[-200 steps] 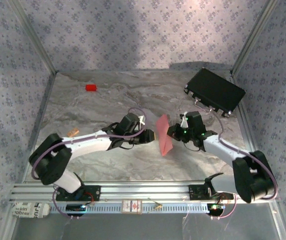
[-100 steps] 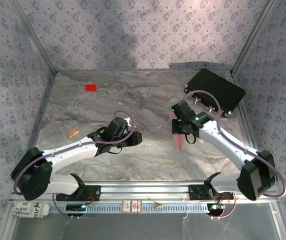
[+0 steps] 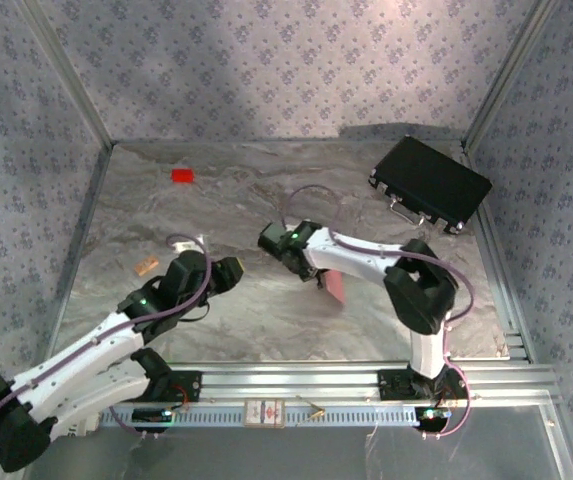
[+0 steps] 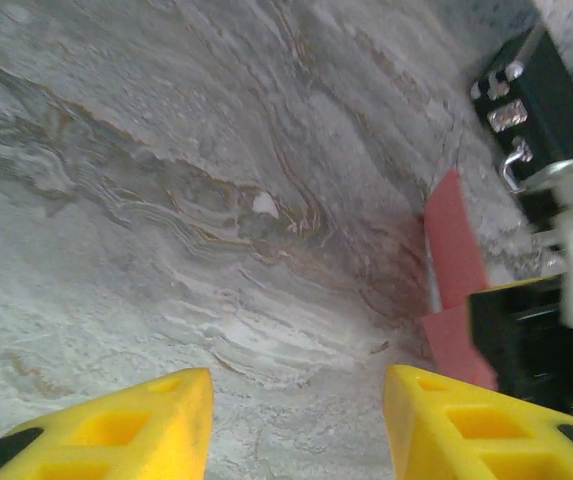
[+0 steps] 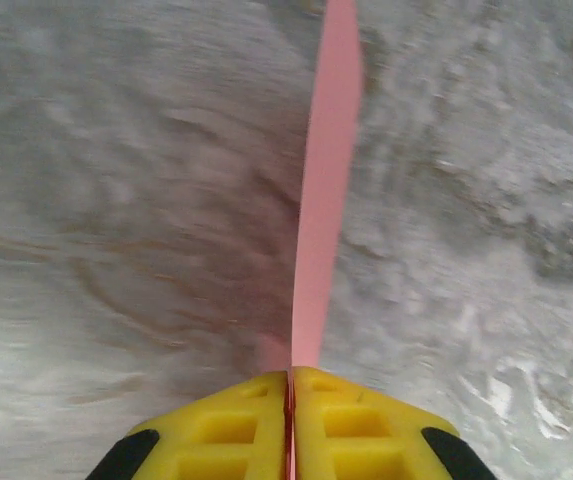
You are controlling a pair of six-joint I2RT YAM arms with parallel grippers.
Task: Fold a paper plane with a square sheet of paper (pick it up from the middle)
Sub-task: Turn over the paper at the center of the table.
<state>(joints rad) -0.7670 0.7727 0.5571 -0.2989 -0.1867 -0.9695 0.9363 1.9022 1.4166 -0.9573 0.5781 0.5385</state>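
Note:
The square sheet of paper [image 5: 326, 180] is salmon-pink. In the right wrist view it shows edge-on, running straight out from the fingertips above the table. My right gripper [image 5: 291, 385] is shut on its near end. From above, the right gripper [image 3: 318, 277] is near the table's middle and the paper [image 3: 335, 288] pokes out beside it. My left gripper [image 3: 230, 271] hangs to the left of it, apart from the paper. In the left wrist view the left gripper [image 4: 296, 400] is open with bare table between its fingers, and the paper [image 4: 453, 250] stands upright at the right.
A black rectangular case [image 3: 429, 183] lies at the back right. A small bright red block [image 3: 182, 175] sits at the back left and a small tan piece [image 3: 146, 265] lies near the left wall. The right arm's elbow [image 3: 421, 285] juts over the right half of the table.
The right gripper has turned near the table's middle, carrying the paper. The left arm has drawn back toward the near left, away from the paper.

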